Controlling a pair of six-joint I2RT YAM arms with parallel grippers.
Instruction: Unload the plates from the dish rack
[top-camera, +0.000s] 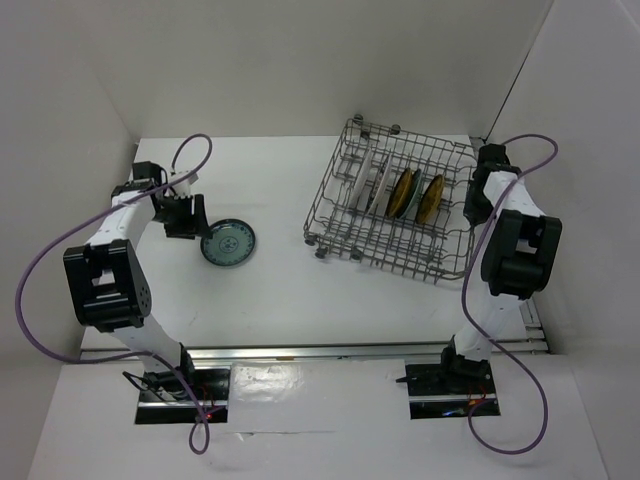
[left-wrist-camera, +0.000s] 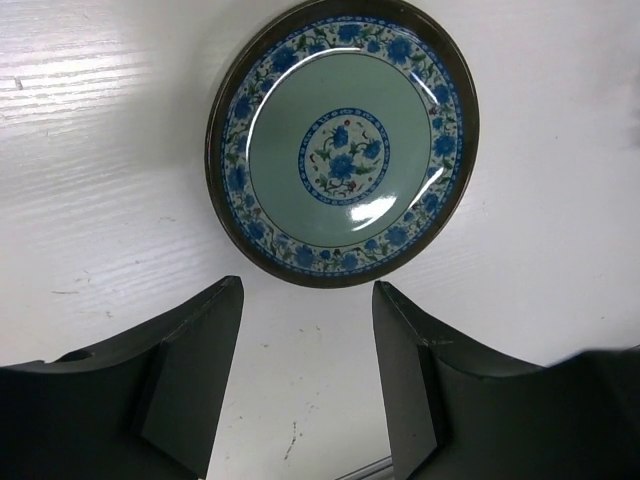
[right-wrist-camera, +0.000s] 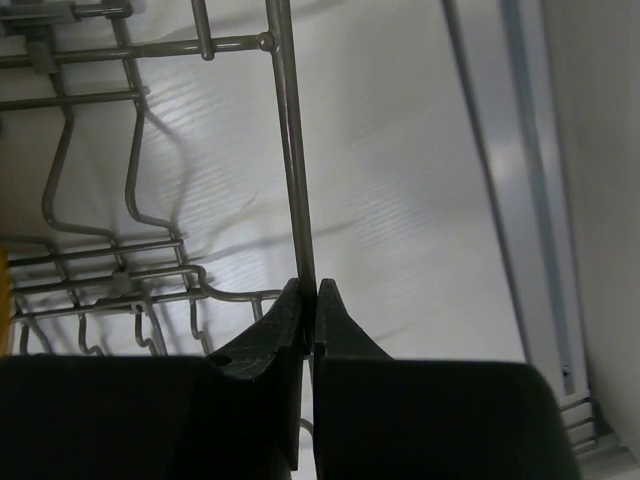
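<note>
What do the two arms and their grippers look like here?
The left arm and right arm have white links, bulky black joint housings and a looping purple cable each. The left gripper and right gripper are matte black with flat, wedge-shaped fingers.

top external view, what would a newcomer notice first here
A teal-blue plate lies flat on the table left of centre, just ahead of the open left gripper. To the right stands the dish rack holding upright plates, with the right gripper pinching its edge wire.
</note>
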